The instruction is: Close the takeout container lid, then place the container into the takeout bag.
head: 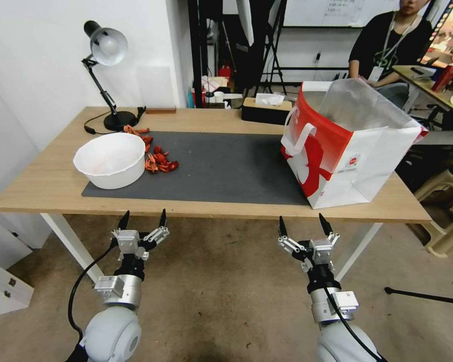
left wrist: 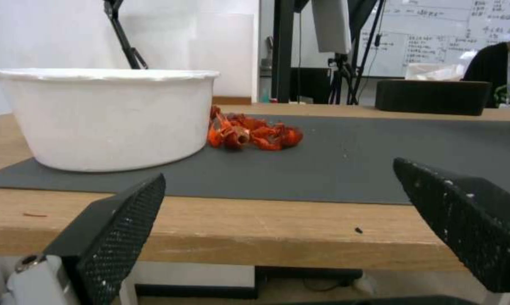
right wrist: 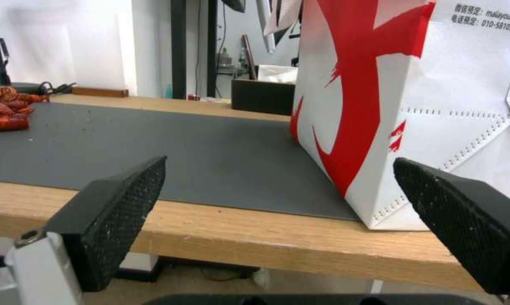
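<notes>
The takeout bag (head: 350, 146) stands upright and open-mouthed at the right end of the tabletop (head: 50, 186), partly on the dark mat (head: 221, 168). The left claw (head: 142, 220) and right claw (head: 303, 225) hover just in front of the front edge, both with fingers apart, holding nothing. A white bowl (head: 110, 160) sits on the mat's left beside red crayfish (head: 158, 161).

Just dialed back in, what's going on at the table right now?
Nothing is being handled. The left gripper and right gripper hang open, short of the table's front edge. On the dark mat sit a white bowl and a pile of red crayfish beside it. The takeout bag stands open at the mat's right end, a tissue box behind it.
</notes>
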`<state>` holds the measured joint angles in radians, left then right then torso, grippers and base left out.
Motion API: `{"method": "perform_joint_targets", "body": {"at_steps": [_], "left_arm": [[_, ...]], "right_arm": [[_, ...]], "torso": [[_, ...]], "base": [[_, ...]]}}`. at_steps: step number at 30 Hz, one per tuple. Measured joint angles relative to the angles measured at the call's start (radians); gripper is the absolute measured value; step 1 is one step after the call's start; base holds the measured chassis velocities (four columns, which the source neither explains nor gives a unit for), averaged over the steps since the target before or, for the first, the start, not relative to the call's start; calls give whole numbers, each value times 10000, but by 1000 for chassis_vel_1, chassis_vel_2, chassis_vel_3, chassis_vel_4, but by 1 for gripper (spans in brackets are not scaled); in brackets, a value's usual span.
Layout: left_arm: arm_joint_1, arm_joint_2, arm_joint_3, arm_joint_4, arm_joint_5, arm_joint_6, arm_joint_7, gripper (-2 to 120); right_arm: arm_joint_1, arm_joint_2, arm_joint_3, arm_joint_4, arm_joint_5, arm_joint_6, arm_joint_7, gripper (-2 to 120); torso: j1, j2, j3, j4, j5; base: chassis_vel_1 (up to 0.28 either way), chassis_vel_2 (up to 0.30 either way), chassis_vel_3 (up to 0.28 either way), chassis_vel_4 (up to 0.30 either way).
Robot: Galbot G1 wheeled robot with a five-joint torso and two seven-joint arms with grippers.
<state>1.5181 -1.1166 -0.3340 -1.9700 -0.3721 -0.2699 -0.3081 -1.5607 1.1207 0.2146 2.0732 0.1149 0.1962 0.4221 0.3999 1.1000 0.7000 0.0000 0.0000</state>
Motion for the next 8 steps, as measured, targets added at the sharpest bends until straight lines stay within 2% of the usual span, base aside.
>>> {"method": "perform_joint_targets", "body": {"at_steps": [8], "left_arm": [[-1,0,6,4,-4,-4,6,100]], "right_arm": [[8,-6,3,0,21,-7,-6,100]], "torso": [[0,0,0,0,0]], "base": [[0,0,0,0]]}}
